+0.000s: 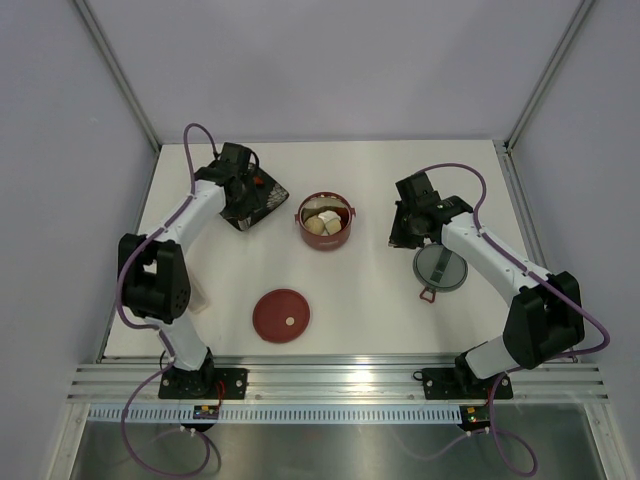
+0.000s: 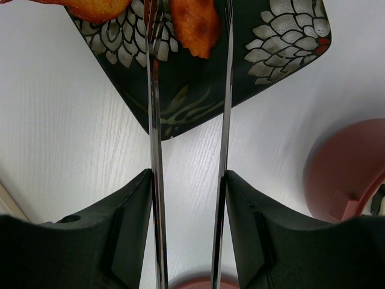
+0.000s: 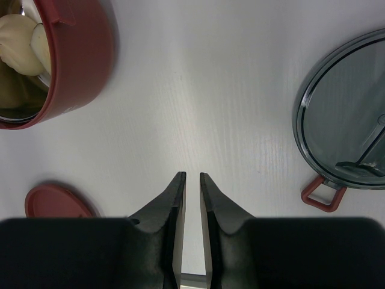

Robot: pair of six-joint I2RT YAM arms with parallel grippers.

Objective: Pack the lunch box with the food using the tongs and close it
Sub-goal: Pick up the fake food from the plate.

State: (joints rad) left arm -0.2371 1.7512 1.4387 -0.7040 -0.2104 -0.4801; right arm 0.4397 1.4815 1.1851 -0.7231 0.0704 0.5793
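Observation:
My left gripper (image 2: 187, 174) is shut on the tongs (image 2: 154, 120), its fingers pressing both silver arms from outside. The tong tips straddle an orange-red piece of food (image 2: 194, 27) on the black flowered tray (image 2: 180, 90); a second orange piece (image 2: 99, 9) lies beside it. From above, the left gripper (image 1: 245, 195) hangs over that tray (image 1: 268, 207). The dark-red lunch box (image 1: 324, 221) stands uncovered mid-table with pale beige food (image 1: 322, 224) inside, also seen as the lunch box (image 3: 78, 54) in the right wrist view. My right gripper (image 3: 192, 176) hovers over bare table, a narrow gap between its jaws, holding nothing.
A flat red lid (image 1: 281, 315) lies near the front of the table. A clear grey lid with a red loop (image 1: 440, 268) lies under the right arm, and shows as the grey lid (image 3: 349, 126) beside the right gripper. Grey walls enclose the white table (image 1: 370, 300).

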